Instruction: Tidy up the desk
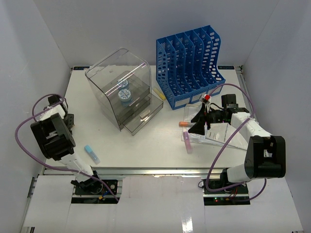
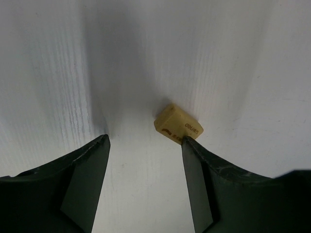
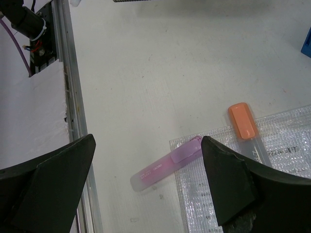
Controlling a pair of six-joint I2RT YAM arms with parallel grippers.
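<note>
The white desk [image 1: 160,145] holds scattered stationery. My left gripper [image 2: 146,138] is open by the left wall [image 1: 68,120]. A small yellow eraser [image 2: 178,125] lies just past its right fingertip, outside the gap. My right gripper [image 3: 146,143] hangs open above the desk's right side [image 1: 197,122]. Under it a pink highlighter [image 3: 165,167] lies half on a clear zip pouch [image 3: 277,160], and an orange-capped highlighter [image 3: 243,121] rests on the pouch. In the top view the pink highlighter [image 1: 187,143] sits near the front rail.
A clear plastic drawer box [image 1: 121,90] holding tape rolls stands at the back centre, and a blue slotted file rack [image 1: 189,63] to its right. A yellow pen [image 1: 159,93] lies between them. A blue highlighter [image 1: 92,154] lies near the front left. White walls enclose the desk.
</note>
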